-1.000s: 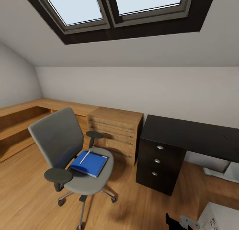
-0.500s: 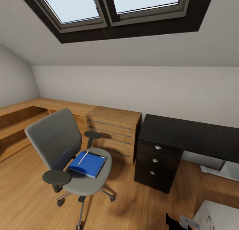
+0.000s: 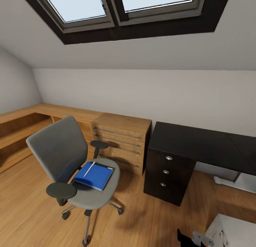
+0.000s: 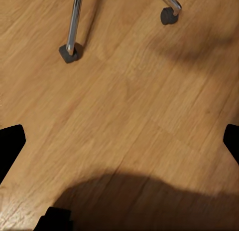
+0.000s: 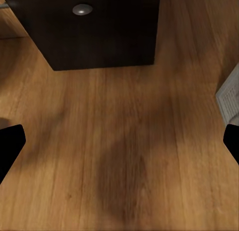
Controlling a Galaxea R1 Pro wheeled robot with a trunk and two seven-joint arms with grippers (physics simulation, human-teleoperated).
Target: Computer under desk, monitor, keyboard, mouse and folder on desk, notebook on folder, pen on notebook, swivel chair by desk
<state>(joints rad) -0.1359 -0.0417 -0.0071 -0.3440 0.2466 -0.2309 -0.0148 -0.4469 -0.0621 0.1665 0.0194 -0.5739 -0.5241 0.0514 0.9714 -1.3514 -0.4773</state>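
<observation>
The blue folder (image 3: 94,176) lay flat on the seat of the swivel chair (image 3: 67,158), with the pen (image 3: 89,168) resting on top. It looked thin, light and stiff, so I think grabbing one free edge would work best; the pen could roll off. The black desk (image 3: 199,143) stood near the chair. Both wrist views showed dark fingertips far apart at the sides, over the wooden floor (image 4: 129,111), so each gripper seemed spread wide and held nothing.

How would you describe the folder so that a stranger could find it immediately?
Under the skylight, a grey swivel chair stands on the wooden floor, left of the black desk. The folder lies flat on its seat. It is the one bright blue thing there, with a thin pale pen resting on top.
</observation>
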